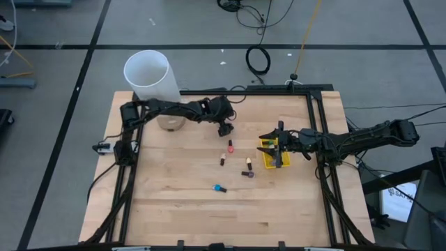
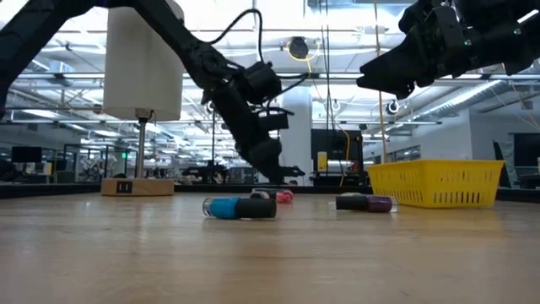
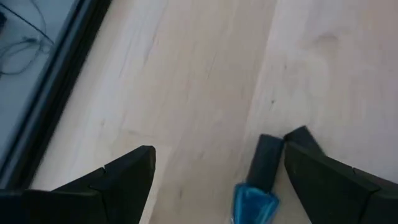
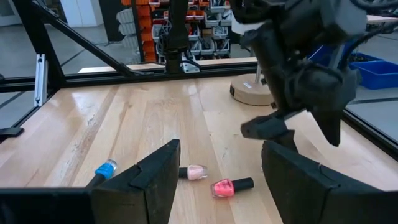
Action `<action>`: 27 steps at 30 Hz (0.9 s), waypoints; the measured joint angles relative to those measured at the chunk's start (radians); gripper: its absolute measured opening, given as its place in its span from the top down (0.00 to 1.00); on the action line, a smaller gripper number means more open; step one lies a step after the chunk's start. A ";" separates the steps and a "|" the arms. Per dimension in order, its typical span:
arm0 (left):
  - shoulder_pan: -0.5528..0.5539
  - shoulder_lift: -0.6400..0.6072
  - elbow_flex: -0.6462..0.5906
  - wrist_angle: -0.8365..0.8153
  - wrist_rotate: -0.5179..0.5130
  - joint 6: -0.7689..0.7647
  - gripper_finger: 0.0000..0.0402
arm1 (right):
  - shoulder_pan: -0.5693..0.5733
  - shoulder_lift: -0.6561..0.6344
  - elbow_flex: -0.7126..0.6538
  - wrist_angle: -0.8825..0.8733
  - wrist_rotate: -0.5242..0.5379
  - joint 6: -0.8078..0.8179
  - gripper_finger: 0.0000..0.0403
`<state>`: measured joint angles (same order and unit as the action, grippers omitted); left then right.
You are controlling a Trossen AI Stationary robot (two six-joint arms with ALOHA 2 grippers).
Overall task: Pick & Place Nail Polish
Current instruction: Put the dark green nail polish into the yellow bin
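Left end effector (image 1: 225, 130) open above table, right end effector (image 1: 280, 144) apparently open over yellow bin (image 1: 267, 157)

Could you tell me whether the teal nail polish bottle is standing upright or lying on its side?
On its side: in the low view the teal bottle lies lengthwise on the table, not standing on its base.

My two arms are dark, almost black, built of slim jointed links with black cables looped alongside them. My left gripper (image 1: 224, 130) and right gripper (image 1: 279, 148) each end in two broad, wedge-shaped matte black fingers (image 4: 152, 180) with flat angular faces. A bulky dark housing sits behind each wrist.
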<state>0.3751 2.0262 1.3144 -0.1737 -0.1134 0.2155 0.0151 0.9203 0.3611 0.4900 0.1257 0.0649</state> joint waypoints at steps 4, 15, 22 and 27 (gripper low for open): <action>-0.006 -0.007 0.000 0.012 -0.007 0.006 0.14 | 0.000 0.000 0.000 0.000 0.000 0.001 0.47; -0.018 -0.006 0.000 -0.008 -0.026 0.018 0.31 | 0.000 0.000 0.000 0.000 0.000 0.001 0.47; -0.057 -0.006 0.000 -0.058 -0.043 -0.023 0.37 | 0.000 0.000 0.000 0.001 0.000 0.001 0.47; -0.063 -0.006 0.000 -0.117 -0.037 -0.089 0.38 | 0.000 0.000 0.000 0.009 0.000 0.001 0.47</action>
<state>0.3123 2.0205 1.3148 -0.2906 -0.1501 0.1268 0.0151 0.9199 0.3611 0.4994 0.1257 0.0662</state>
